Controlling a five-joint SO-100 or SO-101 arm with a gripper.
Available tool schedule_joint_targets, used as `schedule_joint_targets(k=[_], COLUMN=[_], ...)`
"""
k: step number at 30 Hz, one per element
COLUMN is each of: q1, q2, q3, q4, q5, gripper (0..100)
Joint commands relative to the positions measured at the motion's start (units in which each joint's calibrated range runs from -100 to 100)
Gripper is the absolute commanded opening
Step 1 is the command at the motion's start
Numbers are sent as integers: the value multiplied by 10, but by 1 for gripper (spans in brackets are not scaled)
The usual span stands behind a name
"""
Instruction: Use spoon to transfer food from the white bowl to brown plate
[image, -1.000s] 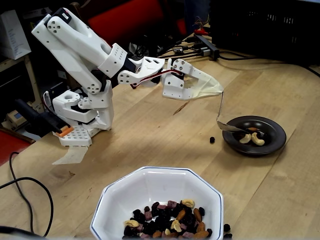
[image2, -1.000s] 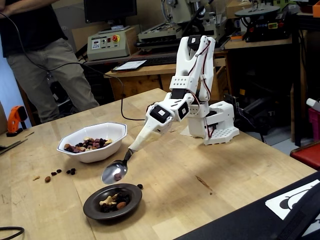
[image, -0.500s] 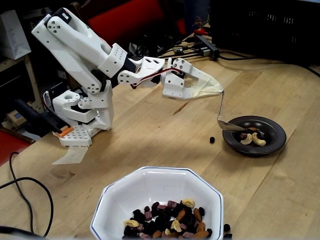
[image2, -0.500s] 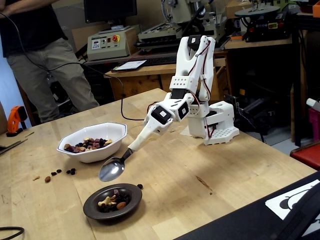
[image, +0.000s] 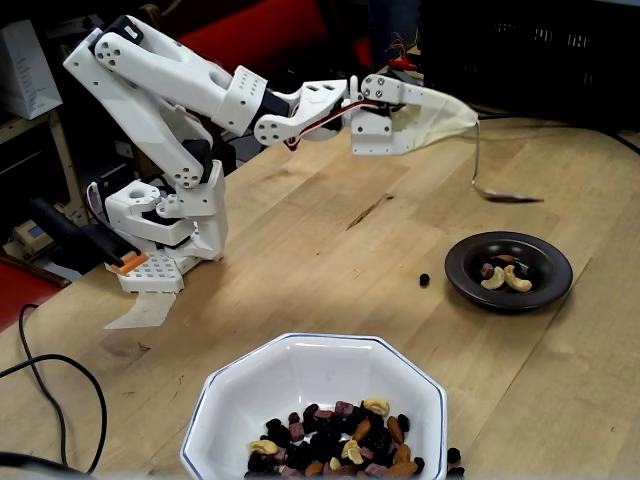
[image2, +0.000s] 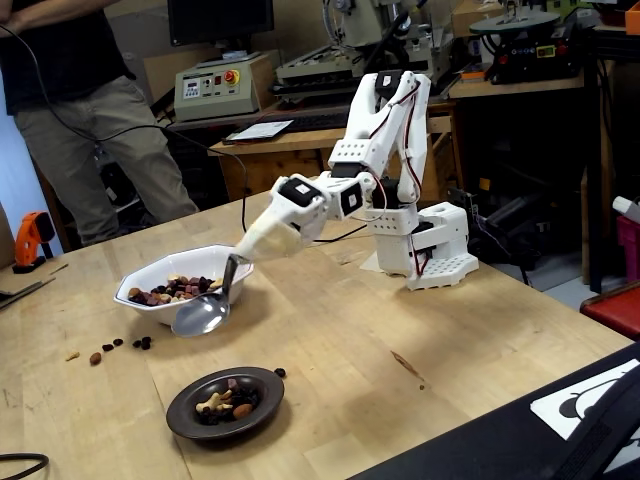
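My gripper (image: 465, 120) (image2: 245, 250) is shut on the handle of the silver spoon (image: 510, 197) (image2: 200, 315), which hangs bowl-down in the air and looks empty. In a fixed view the spoon hovers between the white bowl (image2: 150, 308) and the brown plate (image2: 185, 410). In the other it is above and behind the plate (image: 460, 262). The white bowl (image: 300, 345) holds trail mix food (image: 340, 445) (image2: 170, 292). The plate holds a few cashews and dark pieces (image: 505, 275) (image2: 225, 403).
A loose raisin (image: 424, 279) (image2: 280, 372) lies on the wooden table beside the plate. Spilled pieces (image2: 120, 347) lie by the bowl. The arm's base (image: 165, 225) (image2: 425, 250) stands at the table's far side. A person (image2: 80, 110) stands behind the table.
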Motion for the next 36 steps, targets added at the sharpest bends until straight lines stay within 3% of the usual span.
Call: schedule_joint_targets(k=[1,12,24,36], q1=[4,92,267,349], q2=[-5,0,-8,-12], q3=[-91,-252,-302,-342], q4=[-1,8,205,287], q5=[-29,-80,-134,-168], gripper=[4,4,4,4])
